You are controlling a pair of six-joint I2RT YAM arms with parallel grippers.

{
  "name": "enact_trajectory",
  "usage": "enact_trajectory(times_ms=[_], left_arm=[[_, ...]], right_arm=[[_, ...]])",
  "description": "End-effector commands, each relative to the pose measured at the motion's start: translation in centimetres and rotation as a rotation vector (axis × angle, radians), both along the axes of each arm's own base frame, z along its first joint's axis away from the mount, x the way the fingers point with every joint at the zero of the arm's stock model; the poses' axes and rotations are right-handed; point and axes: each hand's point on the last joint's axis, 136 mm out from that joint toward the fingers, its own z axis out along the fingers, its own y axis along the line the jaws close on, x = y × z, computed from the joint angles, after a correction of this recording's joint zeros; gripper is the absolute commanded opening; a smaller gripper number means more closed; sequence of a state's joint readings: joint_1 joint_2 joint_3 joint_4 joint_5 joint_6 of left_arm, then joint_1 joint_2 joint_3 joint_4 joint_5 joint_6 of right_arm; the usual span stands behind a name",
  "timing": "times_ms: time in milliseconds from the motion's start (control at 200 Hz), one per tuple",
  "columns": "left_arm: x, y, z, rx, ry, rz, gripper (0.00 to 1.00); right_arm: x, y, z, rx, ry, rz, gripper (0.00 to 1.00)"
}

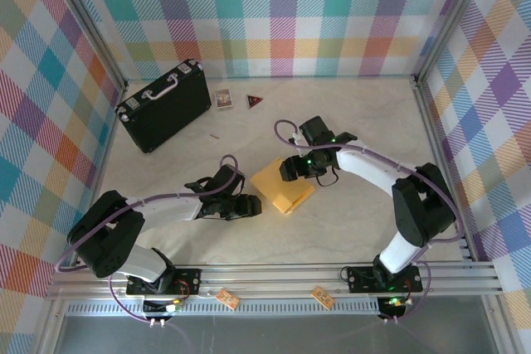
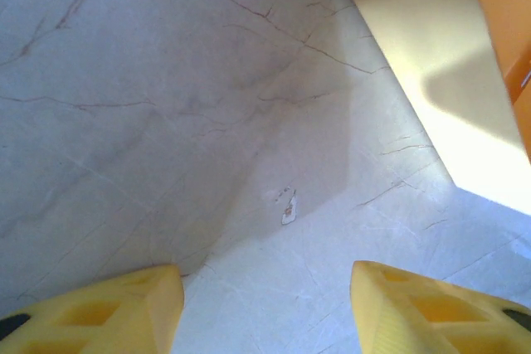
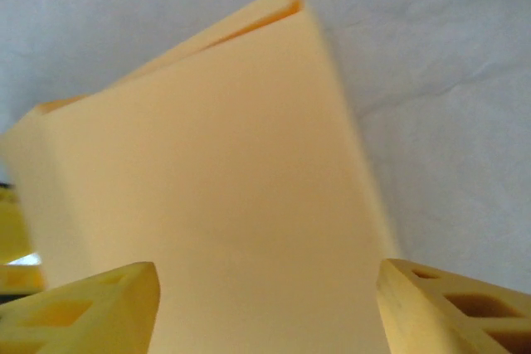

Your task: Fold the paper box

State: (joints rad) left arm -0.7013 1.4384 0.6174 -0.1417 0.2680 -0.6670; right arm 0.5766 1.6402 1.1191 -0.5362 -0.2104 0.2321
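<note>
Paper box [image 1: 284,186] lies flat mid-surface [image 1: 365,122], between the two arms. Its long axis looks to run far-left to near-right. Right end effector [image 3: 265,288] is at the box's far-right side, fingers spread with cardboard spanning the gap; can't tell if it's pinching or loose. Left end effector [image 2: 265,288] is released and holds nothing, over bare surface just beside the near-left edge, box ahead and to its right. Right arm is nearer.

Nothing legible

The small printed card [image 1: 223,99] and dark triangle [image 1: 255,101] on the bench [image 1: 365,122], and the two tan tags [image 1: 226,298] [image 1: 323,297] on the front rail [image 1: 274,275], are too small to read.
</note>
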Motion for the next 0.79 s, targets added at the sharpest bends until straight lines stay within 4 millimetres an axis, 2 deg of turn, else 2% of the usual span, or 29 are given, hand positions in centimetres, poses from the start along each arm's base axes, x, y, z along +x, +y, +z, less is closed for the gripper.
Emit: enact_trajectory(times_ms=[0, 220, 345, 545, 690, 790], left_arm=[[1.4, 0.4, 0.1, 0.021, -0.037, 0.015, 0.57], [1.2, 0.7, 0.8, 0.025, -0.049, 0.012, 0.57], [1.0, 1.5, 1.1, 0.042, -0.058, 0.016, 0.57], [0.8, 2.7, 2.3, 0.029, -0.085, 0.046, 0.58], [1.4, 2.1, 3.2, -0.033, -0.084, 0.071, 0.58], [2.4, 0.6, 4.4, -0.144, -0.087, 0.098, 0.57]], right_arm=[[-1.6, 0.8, -0.2, 0.045, 0.064, 0.044, 0.75], [-2.2, 0.6, -2.6, 0.022, 0.122, 0.051, 0.75], [-2.0, -0.7, -4.1, -0.068, 0.126, 0.025, 0.75], [-2.0, -0.9, -4.3, -0.099, 0.106, 0.031, 0.75], [-1.7, -1.1, -4.3, -0.112, 0.100, 0.018, 0.74], [-1.8, -1.0, -4.5, -0.112, 0.111, 0.020, 0.74]])
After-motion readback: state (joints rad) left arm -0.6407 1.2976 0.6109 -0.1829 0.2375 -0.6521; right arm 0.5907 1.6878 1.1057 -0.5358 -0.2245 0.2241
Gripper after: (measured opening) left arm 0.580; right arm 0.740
